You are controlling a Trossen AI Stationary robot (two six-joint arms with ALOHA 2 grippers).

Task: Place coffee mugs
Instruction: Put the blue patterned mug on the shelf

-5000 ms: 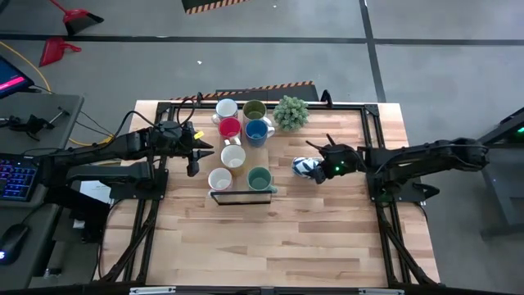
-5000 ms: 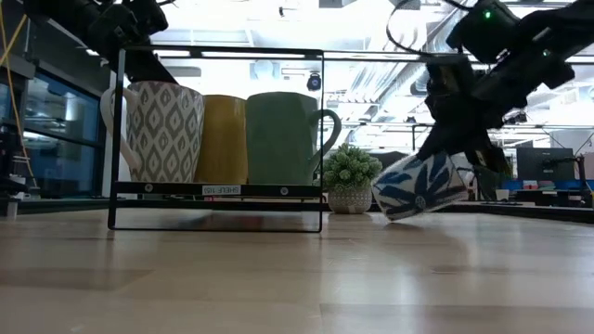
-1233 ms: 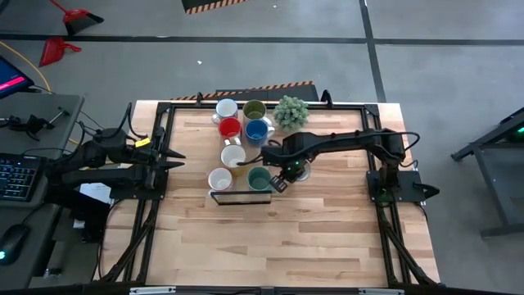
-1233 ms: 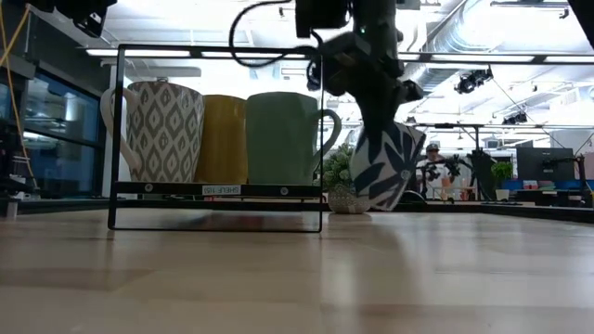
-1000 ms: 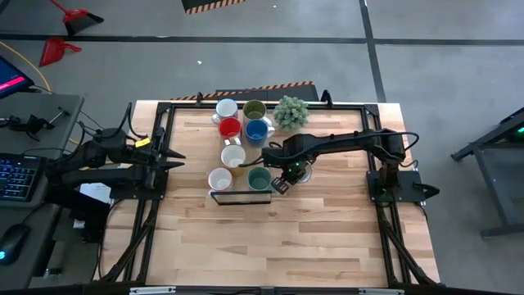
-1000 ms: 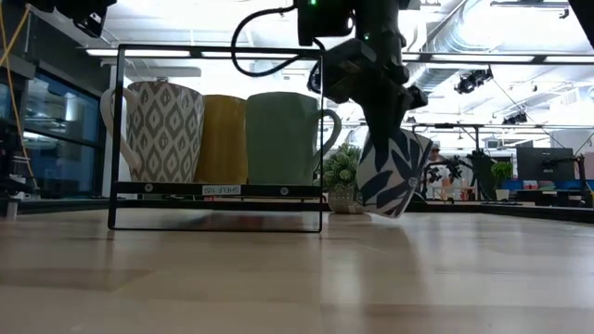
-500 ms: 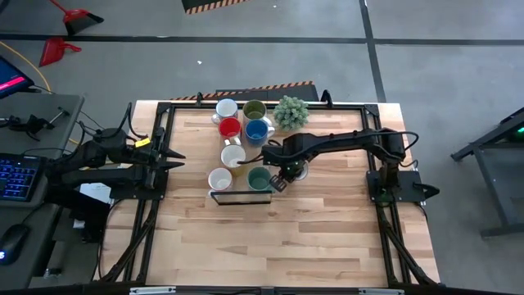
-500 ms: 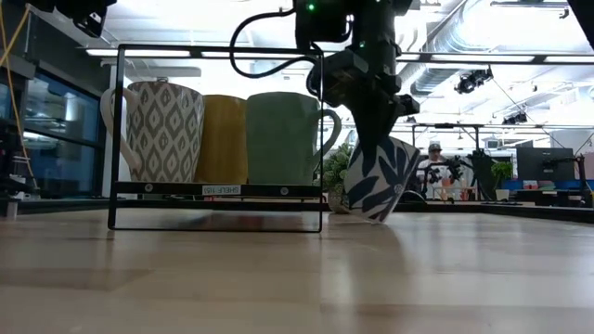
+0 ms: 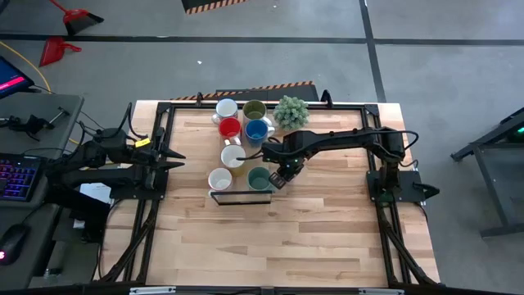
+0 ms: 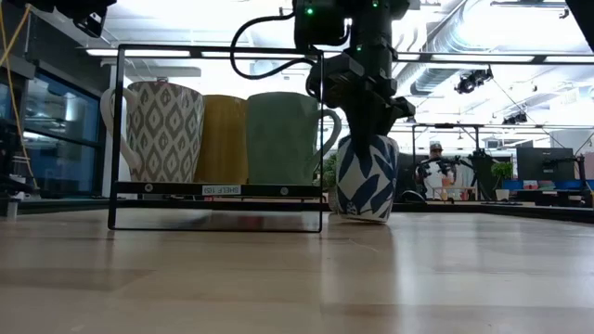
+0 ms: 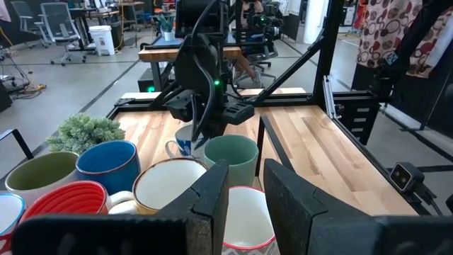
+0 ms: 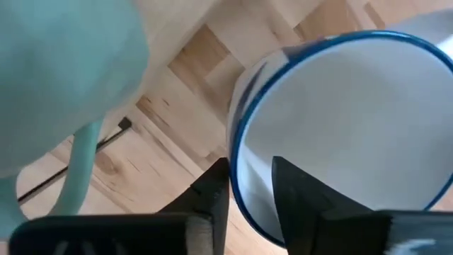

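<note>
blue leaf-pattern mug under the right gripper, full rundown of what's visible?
The leaf mug is white, glossy like ceramic, with dark blue leaf shapes outside, a blue rim and a plain white, empty inside. It stands upright on the wooden table, just right of the black wire rack, beside the teal mug. The right gripper comes down from above and straddles its rim, one finger inside, one outside. Its handle shows in the left wrist view.

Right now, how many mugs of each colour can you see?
Red mug: 1
Blue mug: 1
Olive mug: 1
Teal mug: 1
Yellow mug: 1
White mug: 1
Grey-patterned mug: 1
Blue-leaf mug: 1
Total: 8
</note>
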